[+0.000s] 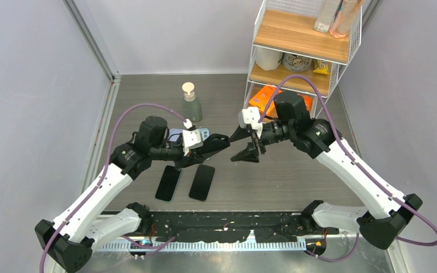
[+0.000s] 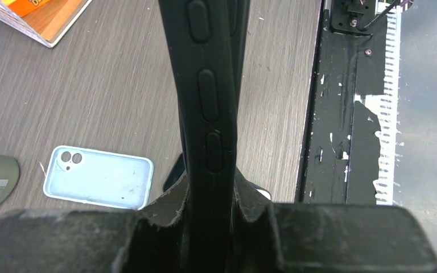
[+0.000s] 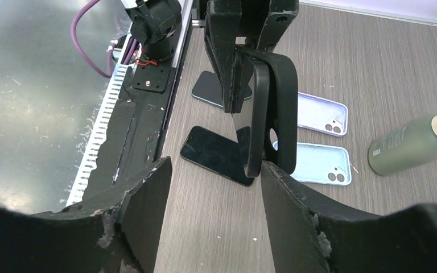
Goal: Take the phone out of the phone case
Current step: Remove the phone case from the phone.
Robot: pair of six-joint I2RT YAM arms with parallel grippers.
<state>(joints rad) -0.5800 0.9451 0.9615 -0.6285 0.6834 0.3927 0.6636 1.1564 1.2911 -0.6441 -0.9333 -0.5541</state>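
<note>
Clearly the case (image 3: pixel 281 108) is soft and rubbery, so it will bend. The phone (image 3: pixel 255 125) inside it is stiff, slick and likely to crack if dropped. Both (image 1: pixel 216 143) hang edge-up above the middle of the table, clamped at one end by the left gripper, whose jaws are nearly closed on the case. One long side of the phone seems to have lifted free. The right gripper (image 1: pixel 233 149) gapes just to their right and holds nothing. It should pinch the phone's free end by its edges. On the table lie two bare phones (image 1: pixel 168 183) near, with two empty cases (image 3: pixel 322 120) and one bottle (image 1: pixel 192 102) farther off.
</note>
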